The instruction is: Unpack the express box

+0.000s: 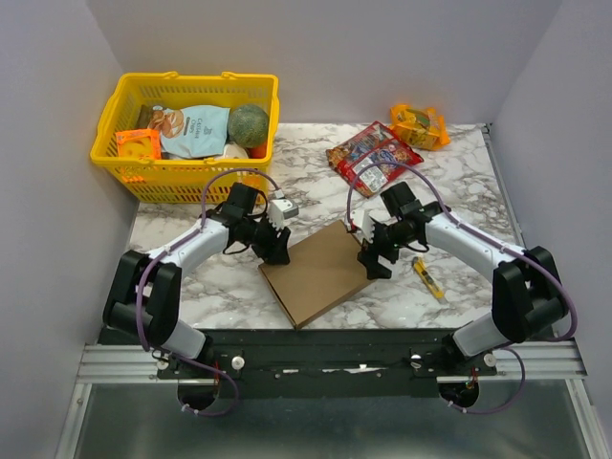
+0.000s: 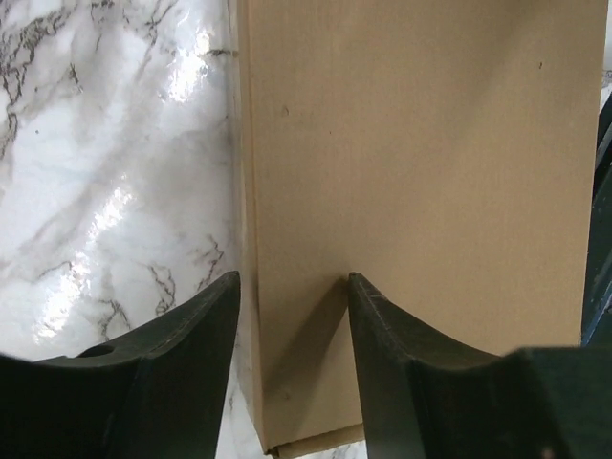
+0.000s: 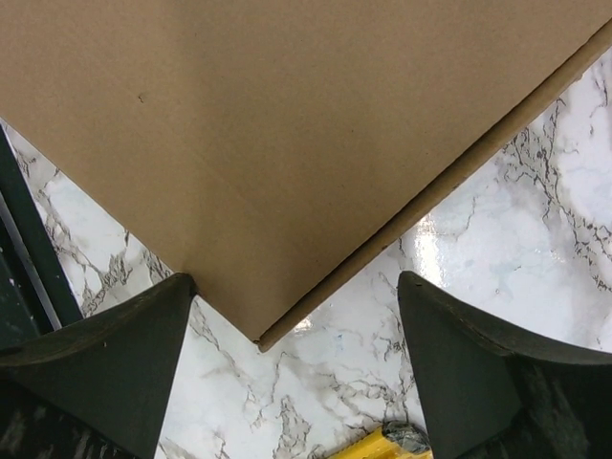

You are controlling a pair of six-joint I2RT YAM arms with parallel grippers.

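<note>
- yellow basket [image 1: 120, 158], well behind-left of the express box [image 1: 320, 273]; holds an orange cracker packet [image 1: 139, 145], a pale blue-white bag [image 1: 196, 129], a green round fruit [image 1: 249, 124], plus smaller bits under them I can't id
- left gripper [image 1: 277, 251] at the box's back-left side; wrist view shows jaws apart, straddling a long edge of the box, one finger [image 2: 186, 335] over the marble table [image 1: 459, 182], the other over the lid; nothing pinched; contact w/ cardboard can't be told
- express box: flat on the table btwn the two grippers, turned at an angle, lid shut; no flap raised, no contents visible, so what's inside is unknown
- step in hand, prob.: getting a first hold on the shut box, i.e. opening barely begun
- right gripper [image 3: 292, 287] at the box's right corner; jaws spread wide, corner sits btwn the fingers, gripping nothing
- next move, my guess: one arm pins the box, the other gets a fingertip under the lid edge or tuck flap and lifts; a thin seam, so needs a low, accurate approach, else the box just slides
- yellow utility knife [image 1: 430, 279] lying just right of the box, untouched
- red snack packets [image 1: 373, 158] behind the box; yellow-orange packet [image 1: 419, 124] further behind-right
</note>
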